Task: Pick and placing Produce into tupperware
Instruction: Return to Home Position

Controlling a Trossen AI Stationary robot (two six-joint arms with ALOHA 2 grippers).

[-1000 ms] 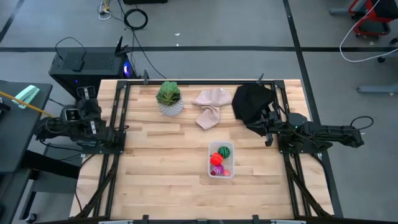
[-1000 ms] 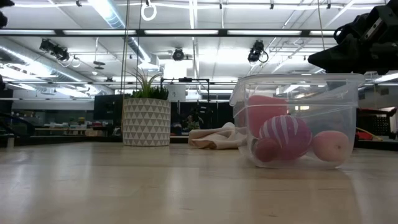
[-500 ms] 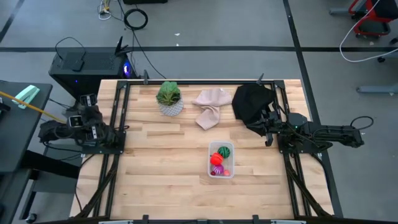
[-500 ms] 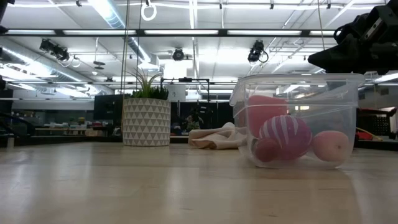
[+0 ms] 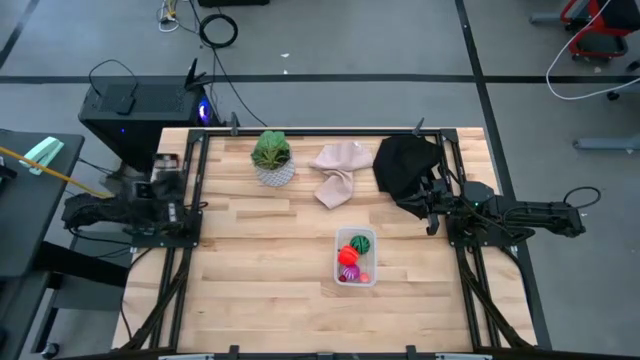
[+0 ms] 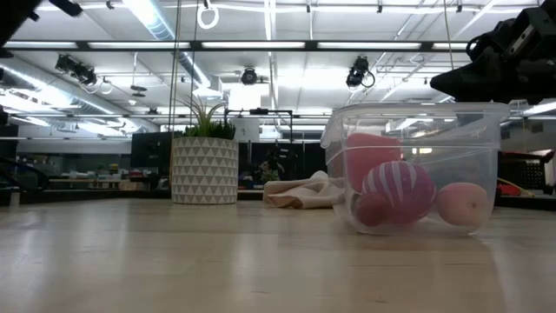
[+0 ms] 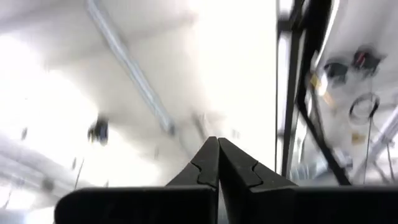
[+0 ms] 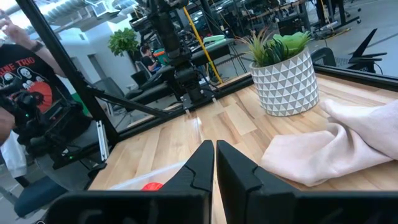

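The tupperware (image 6: 417, 111) stands on the counter (image 5: 260, 270), right of its middle, holding the produce: a red piece (image 5: 347, 256), a round green one (image 5: 361, 243) and a striped purple one (image 6: 398, 191). The left tool (image 7: 218, 149), fingers pressed together, hangs by the counter's left edge, aimed at the ceiling. The right tool (image 8: 214, 152), fingers likewise together, lies at the right edge beside the black cloth (image 5: 405, 165)

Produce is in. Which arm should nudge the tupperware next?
Right, probably: the right end effector waits at the table's right edge, nearer the tupperware; the left end effector is farther off.
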